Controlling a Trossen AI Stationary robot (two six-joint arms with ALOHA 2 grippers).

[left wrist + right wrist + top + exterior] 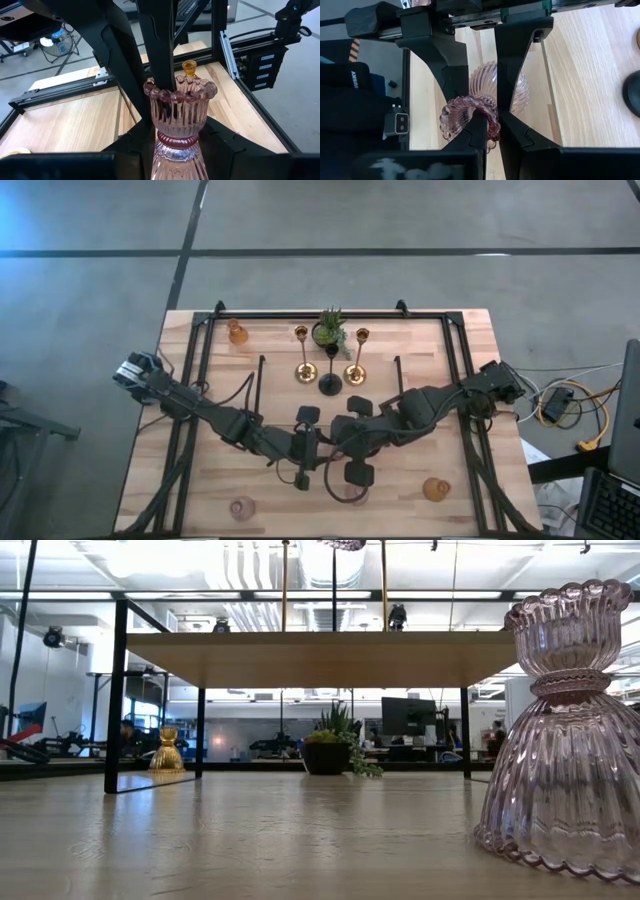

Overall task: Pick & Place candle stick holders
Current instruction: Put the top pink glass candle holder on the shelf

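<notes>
High view: both arms reach in over the table [460,380] and meet near its front middle. Back row: amber holder [237,332], two gold holders [304,370], black holder [330,383], potted plant [330,330]. Front edge: a pink holder [242,508] at left, an amber one [433,489] at right. The arms hide the spot where the pincers meet.

Low view: a pink glass holder [565,730] stands upright at right, close to the lens and cut off by the frame; no pincer shows.

Left wrist view: left pincer [172,140] flanks a pink holder's [179,120] waist, fingers half closed beside it; contact unclear. The right pincer's finger dips into its cup.

Right wrist view: right pincer [492,117] is pinched tight on that holder's scalloped rim.
</notes>
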